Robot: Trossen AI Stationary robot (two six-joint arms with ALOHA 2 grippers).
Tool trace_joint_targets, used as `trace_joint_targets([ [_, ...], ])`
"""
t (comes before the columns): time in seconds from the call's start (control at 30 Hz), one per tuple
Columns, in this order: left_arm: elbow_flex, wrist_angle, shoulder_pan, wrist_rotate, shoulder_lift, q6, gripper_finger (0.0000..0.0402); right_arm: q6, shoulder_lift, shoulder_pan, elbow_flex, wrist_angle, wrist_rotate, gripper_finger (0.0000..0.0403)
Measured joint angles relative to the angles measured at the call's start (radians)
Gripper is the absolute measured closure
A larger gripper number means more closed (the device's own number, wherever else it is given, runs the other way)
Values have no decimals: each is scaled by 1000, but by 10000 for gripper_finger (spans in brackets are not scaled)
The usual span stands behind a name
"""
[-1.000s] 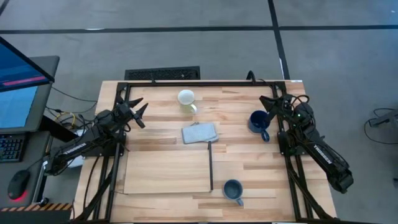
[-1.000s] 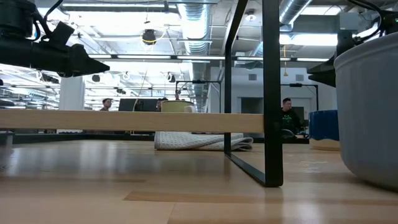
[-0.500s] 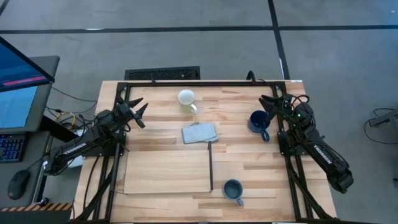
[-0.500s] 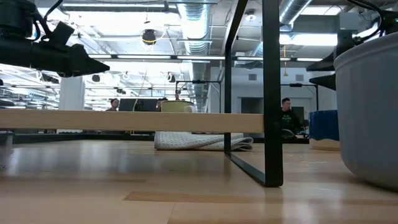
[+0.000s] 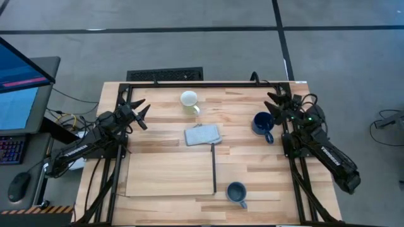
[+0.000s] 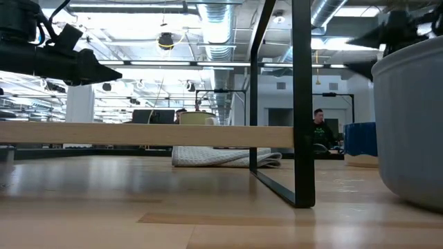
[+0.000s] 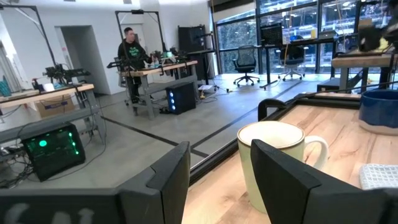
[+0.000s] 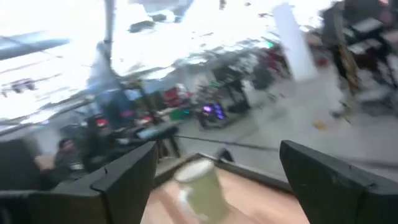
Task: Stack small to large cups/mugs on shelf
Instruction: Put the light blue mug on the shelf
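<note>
Three mugs stand upright on their bases on the tabletop. The cream-white mug (image 5: pixel 189 99) is at the far middle, the dark navy mug (image 5: pixel 262 123) at the right, and the small slate mug (image 5: pixel 237 192) near the front edge. The shelf (image 5: pixel 169 174), a pale board with a black strip, sits front-centre. In the low view its edge (image 6: pixel 138 135) stands above the tabletop on a black frame. My left gripper (image 5: pixel 140 111) hovers open at the left, pointing at the cream mug (image 7: pixel 273 155). My right gripper (image 5: pixel 276 101) hovers open, just beyond the navy mug.
A folded grey cloth (image 5: pixel 203 134) lies at the table's middle, between the mugs and the shelf. A black frame rail (image 5: pixel 208 84) runs along the table's far edge. A person stands at a workbench in the room behind (image 6: pixel 320 124).
My right gripper has opened its fingers wide. It has also risen and swung a little toward the far edge. The mugs, the cloth and the shelf stay where they were.
</note>
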Motion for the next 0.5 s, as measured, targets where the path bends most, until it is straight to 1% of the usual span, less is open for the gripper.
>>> trace_joint_targets([
  [0.13, 0, 0, 0, 0, 0, 0, 239, -80, 1, 90, 111, -122, 6, 40],
  [0.27, 0, 0, 0, 0, 0, 0, 239, -181, 48, 188, 251, -292, 27, 39],
  [0.37, 0, 0, 0, 0, 0, -11, 239, -254, 121, 262, 354, -394, 71, 39],
  [0.5, 0, 0, 0, 0, 0, -13, 239, -304, 280, 371, 472, -465, 162, 39],
])
